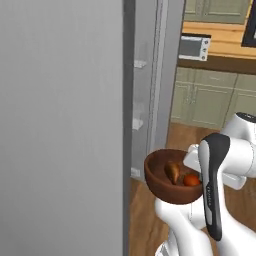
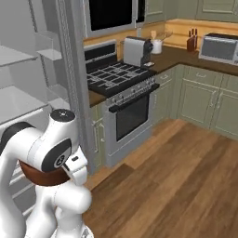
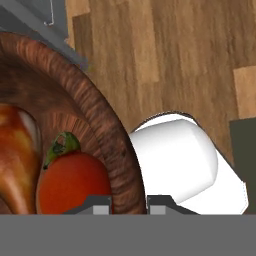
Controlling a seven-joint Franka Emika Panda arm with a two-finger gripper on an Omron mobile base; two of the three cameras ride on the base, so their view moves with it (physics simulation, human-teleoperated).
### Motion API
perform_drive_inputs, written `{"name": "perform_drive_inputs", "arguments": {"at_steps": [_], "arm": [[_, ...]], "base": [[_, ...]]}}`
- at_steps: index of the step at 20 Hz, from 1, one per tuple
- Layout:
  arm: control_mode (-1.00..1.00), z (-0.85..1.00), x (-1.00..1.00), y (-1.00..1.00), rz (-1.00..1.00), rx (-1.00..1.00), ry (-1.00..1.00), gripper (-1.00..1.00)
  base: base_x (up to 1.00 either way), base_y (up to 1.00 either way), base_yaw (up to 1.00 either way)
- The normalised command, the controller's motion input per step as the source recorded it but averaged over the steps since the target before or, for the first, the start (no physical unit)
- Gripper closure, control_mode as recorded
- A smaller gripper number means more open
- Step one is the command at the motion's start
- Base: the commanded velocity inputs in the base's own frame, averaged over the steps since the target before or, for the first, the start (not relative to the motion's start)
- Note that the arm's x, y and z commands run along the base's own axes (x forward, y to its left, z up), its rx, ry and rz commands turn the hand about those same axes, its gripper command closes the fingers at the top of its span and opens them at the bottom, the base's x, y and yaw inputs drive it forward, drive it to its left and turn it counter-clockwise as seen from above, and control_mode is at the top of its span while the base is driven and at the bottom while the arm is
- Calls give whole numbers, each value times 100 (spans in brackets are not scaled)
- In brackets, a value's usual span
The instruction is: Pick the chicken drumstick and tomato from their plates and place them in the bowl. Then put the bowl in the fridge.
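Dark-brown wooden bowl (image 1: 167, 177) held up in the air by its rim, gripper (image 3: 129, 202) clamped on the wall, one finger inside, one outside. Chicken drumstick (image 1: 172, 171) and tomato (image 1: 191, 180) lie side by side in the bowl, touching. Fridge (image 1: 142, 90) stands open just left of the bowl; grey door (image 1: 60, 125) swung toward the camera. Wood floor (image 3: 165, 55) below.

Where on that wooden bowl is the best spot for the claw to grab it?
By the thick rim of the bowl, from above, one finger inside and one outside the wall. That is how the claw holds it here, keeping it level so the tomato and drumstick stay inside.
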Motion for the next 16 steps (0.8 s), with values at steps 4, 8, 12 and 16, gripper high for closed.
{"name": "perform_drive_inputs", "arguments": {"at_steps": [4, 8, 12, 16], "arm": [[100, 0, 0, 0, 0, 0, 0, 100], [100, 0, 0, 0, 0, 0, 0, 100], [100, 0, 0, 0, 0, 0, 0, 100], [100, 0, 0, 0, 0, 0, 0, 100]], "base": [[25, -12, 68], [15, -28, 66], [0, -14, 69], [2, -14, 68]]}}
